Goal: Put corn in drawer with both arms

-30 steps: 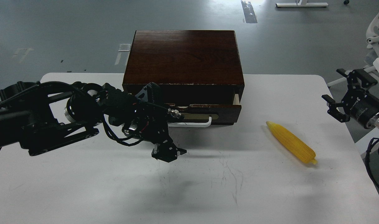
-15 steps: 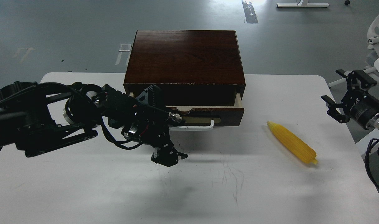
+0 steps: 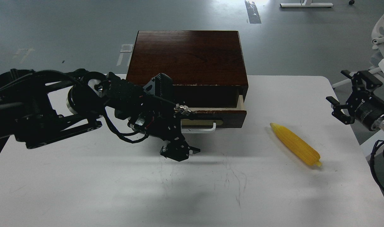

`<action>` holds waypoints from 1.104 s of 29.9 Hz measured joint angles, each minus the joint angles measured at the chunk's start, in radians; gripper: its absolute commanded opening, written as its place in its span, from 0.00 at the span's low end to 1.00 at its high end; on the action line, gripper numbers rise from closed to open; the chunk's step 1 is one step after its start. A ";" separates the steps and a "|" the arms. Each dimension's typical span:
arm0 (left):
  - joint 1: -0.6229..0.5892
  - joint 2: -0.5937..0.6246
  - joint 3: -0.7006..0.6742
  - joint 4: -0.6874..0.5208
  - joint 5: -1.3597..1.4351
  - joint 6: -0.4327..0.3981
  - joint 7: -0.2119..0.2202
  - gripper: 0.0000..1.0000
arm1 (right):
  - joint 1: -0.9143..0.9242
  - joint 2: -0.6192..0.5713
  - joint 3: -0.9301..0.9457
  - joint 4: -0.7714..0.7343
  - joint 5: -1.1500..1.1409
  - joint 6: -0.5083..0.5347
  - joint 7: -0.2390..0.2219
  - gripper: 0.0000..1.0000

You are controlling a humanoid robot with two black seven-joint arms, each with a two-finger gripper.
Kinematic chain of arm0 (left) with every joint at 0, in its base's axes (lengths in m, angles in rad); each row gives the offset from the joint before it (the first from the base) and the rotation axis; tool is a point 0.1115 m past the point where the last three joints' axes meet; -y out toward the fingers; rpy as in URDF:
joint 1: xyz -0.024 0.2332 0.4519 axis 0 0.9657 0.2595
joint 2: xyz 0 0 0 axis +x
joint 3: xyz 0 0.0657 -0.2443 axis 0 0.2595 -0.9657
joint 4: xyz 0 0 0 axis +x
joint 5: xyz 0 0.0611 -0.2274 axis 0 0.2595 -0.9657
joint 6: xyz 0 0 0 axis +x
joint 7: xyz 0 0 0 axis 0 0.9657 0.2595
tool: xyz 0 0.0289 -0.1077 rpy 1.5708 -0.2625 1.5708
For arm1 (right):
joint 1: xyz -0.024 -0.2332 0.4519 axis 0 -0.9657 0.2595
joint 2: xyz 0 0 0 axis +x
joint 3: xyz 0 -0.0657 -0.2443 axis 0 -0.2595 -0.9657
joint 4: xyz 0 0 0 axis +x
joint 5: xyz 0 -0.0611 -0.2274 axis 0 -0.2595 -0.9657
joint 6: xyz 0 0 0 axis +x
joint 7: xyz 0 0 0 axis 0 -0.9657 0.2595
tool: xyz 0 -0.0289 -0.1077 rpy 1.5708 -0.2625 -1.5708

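Observation:
The yellow corn (image 3: 295, 144) lies on the white table (image 3: 84, 189) at the right, tip pointing back-left. The dark wooden box (image 3: 187, 56) stands at the table's back middle. Its drawer (image 3: 225, 115) is pulled out a little, showing a pale side. The white bar handle (image 3: 203, 128) is partly hidden by my left arm. My left gripper (image 3: 180, 152) hangs just in front of the drawer, below the handle's left end; its fingers are too dark to tell apart. My right gripper (image 3: 339, 94) is open and empty, above the table's right edge, behind and to the right of the corn.
The bulky left arm (image 3: 68, 110) covers the table's left back and the drawer front's left half. A white chair (image 3: 381, 34) stands off the table's right side. Grey floor lies behind the box.
The drawer has slid out a little towards me. My left arm and gripper have moved right and slightly up. The corn and right gripper have stayed in place.

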 measured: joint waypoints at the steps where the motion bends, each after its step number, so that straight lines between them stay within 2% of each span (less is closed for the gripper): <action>1: 0.000 0.004 -0.023 0.000 -0.075 0.000 0.000 0.99 | 0.000 -0.004 0.001 0.000 0.000 0.000 0.000 1.00; 6: 0.013 0.039 -0.108 0.033 -0.514 0.000 0.000 0.99 | 0.000 -0.011 0.001 -0.001 -0.002 0.000 0.000 1.00; 11: 0.086 0.082 -0.141 0.085 -1.030 0.003 0.000 0.99 | 0.000 -0.012 -0.003 0.001 -0.012 0.000 0.000 1.00; 17: 0.219 0.175 -0.154 0.128 -1.631 0.110 0.001 0.99 | 0.011 -0.017 -0.009 0.008 -0.091 0.000 0.000 1.00; 22: 0.369 0.203 -0.267 0.272 -1.856 0.129 0.000 0.99 | 0.048 -0.036 -0.006 0.017 -0.279 0.000 0.000 1.00; 26: 0.463 0.199 -0.349 0.404 -2.003 0.056 0.001 0.99 | 0.117 -0.070 -0.006 0.045 -0.445 0.000 0.000 1.00; 28: 0.495 0.197 -0.365 0.473 -2.054 0.017 0.018 0.99 | 0.160 -0.088 -0.006 0.067 -0.549 0.000 0.000 1.00; 33: 0.534 0.189 -0.373 0.550 -2.079 0.001 0.031 0.99 | 0.263 -0.124 -0.008 0.178 -0.931 0.000 0.000 1.00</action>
